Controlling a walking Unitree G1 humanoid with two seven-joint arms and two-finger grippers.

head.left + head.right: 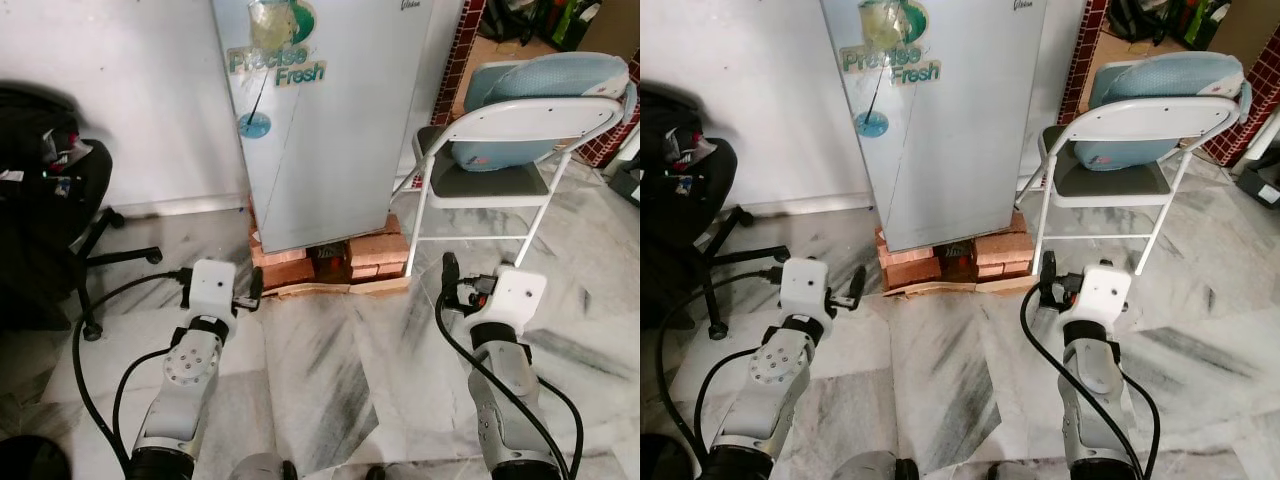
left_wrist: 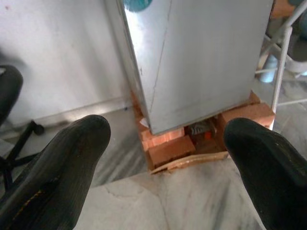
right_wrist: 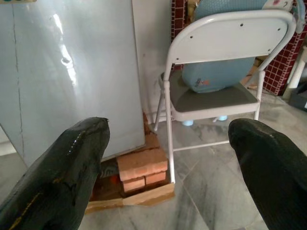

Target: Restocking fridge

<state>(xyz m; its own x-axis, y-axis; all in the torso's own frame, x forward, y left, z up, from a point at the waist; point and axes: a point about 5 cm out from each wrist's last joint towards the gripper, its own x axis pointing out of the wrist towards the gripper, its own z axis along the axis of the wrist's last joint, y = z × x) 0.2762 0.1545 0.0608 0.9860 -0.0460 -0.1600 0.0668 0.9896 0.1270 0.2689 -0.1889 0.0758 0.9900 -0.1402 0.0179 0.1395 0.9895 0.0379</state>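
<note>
Jaws of both grippers spread, closed fridge (image 1: 320, 120) ahead

Glossy metal fridge (image 1: 320, 120), rough red bricks (image 1: 378, 250), polished marble floor (image 1: 340, 360)

The fridge (image 1: 325, 120) carries the only lettering that can be read — on its silver door (image 1: 940, 130), a sticker (image 1: 278, 60) says "Precise Fresh" in green letters with pale outlines, "Precise" above and "Fresh" below and a little to the right. The words sit under a round green and yellow emblem (image 1: 283, 20) whose own detail is too blurred to read. A small dark mark (image 1: 414, 5) stands at the door's top right corner — likely a brand name, but too small to make out. A round blue badge (image 1: 254, 125) lower on the door shows no legible words.
</note>
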